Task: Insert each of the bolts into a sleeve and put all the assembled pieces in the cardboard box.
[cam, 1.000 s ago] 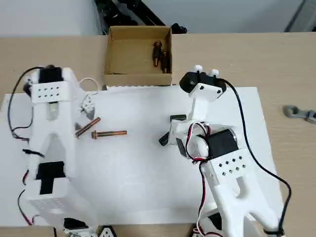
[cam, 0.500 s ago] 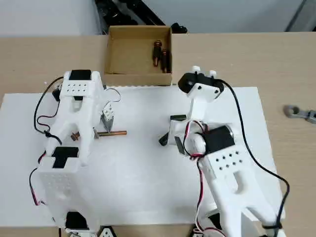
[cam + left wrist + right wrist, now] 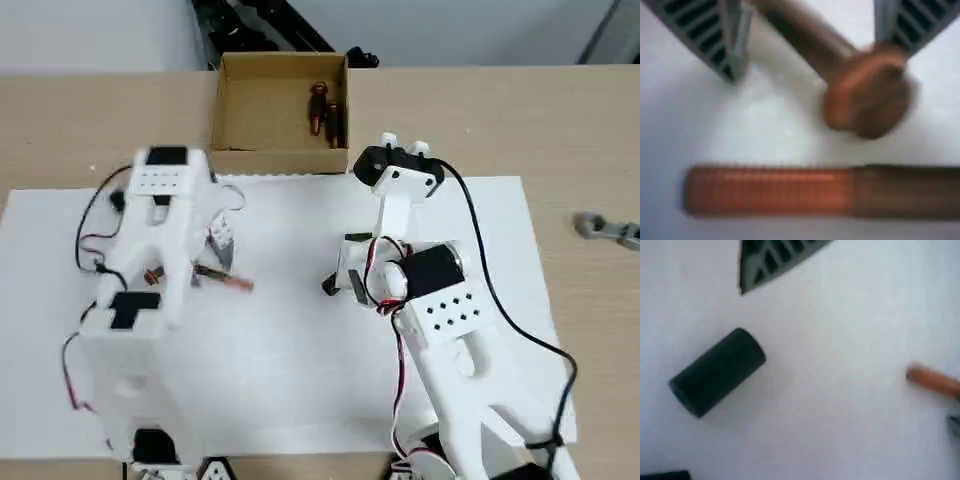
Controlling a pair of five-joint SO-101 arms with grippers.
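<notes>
Left pincer (image 3: 810,57) is wide open, nothing gripped. One bolt (image 3: 865,100) sits in the gap. Its head is close to one finger (image 3: 917,20) and its shank slants off toward the other finger (image 3: 705,30). So the long axis is neither along nor square to the closing line (I'd expect it to swivel as the jaws close). Second bolt (image 3: 790,192) lies crosswise just beside that head, outside the gap. Can't tell if they touch.

High view: left pincer (image 3: 222,250) is left of centre. A bolt (image 3: 225,281) shows just below it in the frame, lying roughly left-right and dipping a little to the right.

Sleeve (image 3: 330,283) lies at centre frame, well apart from the bolts, just beside the right pincer (image 3: 347,265). Can't tell how far that one is open. The sleeve lies loose on the white sheet (image 3: 300,380) (see its wrist view).

Left arm is nearer the bolts, right arm nearer the sleeve.

Cardboard box (image 3: 240,110) is at upper centre-left, with two assembled pieces (image 3: 325,110) at its right side.

My read: the step in hand is bolt pickup, and two bolts are not yet sleeved.
</notes>
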